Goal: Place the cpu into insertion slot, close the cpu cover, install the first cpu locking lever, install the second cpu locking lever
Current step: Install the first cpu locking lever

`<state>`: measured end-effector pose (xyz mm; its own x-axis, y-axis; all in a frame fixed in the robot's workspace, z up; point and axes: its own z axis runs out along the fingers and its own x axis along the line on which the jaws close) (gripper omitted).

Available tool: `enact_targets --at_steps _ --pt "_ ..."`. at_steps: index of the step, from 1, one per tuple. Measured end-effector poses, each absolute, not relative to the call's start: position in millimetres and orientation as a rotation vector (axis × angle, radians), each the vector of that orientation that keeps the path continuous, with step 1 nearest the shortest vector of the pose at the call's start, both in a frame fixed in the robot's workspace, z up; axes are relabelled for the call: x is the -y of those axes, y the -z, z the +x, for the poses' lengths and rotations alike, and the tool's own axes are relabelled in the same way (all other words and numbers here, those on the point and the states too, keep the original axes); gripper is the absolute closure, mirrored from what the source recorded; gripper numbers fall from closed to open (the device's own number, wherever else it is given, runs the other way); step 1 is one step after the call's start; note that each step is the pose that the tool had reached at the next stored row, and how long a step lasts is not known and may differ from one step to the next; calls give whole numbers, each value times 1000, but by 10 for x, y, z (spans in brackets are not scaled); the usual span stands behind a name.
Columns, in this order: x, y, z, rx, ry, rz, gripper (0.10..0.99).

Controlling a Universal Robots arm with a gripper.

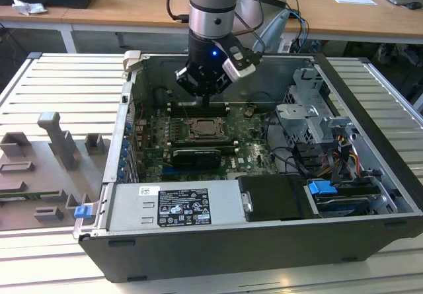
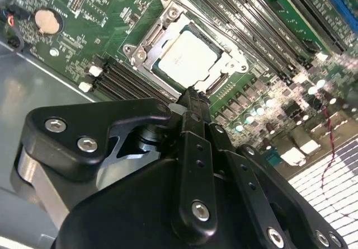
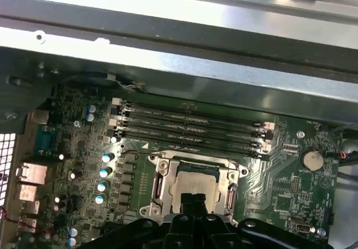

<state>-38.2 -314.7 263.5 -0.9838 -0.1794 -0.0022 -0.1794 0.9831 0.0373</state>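
We see the arm reaching down into the open computer case (image 1: 264, 254), which lies on the slatted table (image 1: 66, 82). The claw (image 1: 206, 100) hangs over the green board at the far side of the insertion slot (image 1: 193, 137), with its fingers pressed together and nothing between them. In both wrist views its black tips (image 2: 190, 96) (image 3: 193, 200) sit just beside the socket's edge, though we cannot tell whether they touch it. The cpu (image 1: 203, 129) lies flat in the slot, and its pale metal top shows clearly in both wrist views (image 2: 187, 56) (image 3: 193, 183). The cpu cover (image 2: 156, 31) (image 3: 159, 184) appears to lie down over it, so the silvery frame surrounds the chip and the chip shows through the square cut-out. A thin wire lever (image 3: 137, 154) runs along one side of the socket; whether it is latched is hard to make out. The long black memory slots (image 3: 190, 128) run in a row on the far side of the socket, and a coin battery (image 3: 312, 159) sits on the board beside them. Along the near wall of the case lies the grey power-supply box (image 1: 178, 205). Grey fixtures (image 1: 59, 142) stand on the table at the exterior view's left.
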Motion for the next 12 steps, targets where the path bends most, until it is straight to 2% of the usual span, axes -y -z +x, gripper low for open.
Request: enact_targets --at_steps 6,12 --pt "3147 -2634 -467 3114 59 396 980" --pt "3147 -2627 -499 3131 59 251 980"
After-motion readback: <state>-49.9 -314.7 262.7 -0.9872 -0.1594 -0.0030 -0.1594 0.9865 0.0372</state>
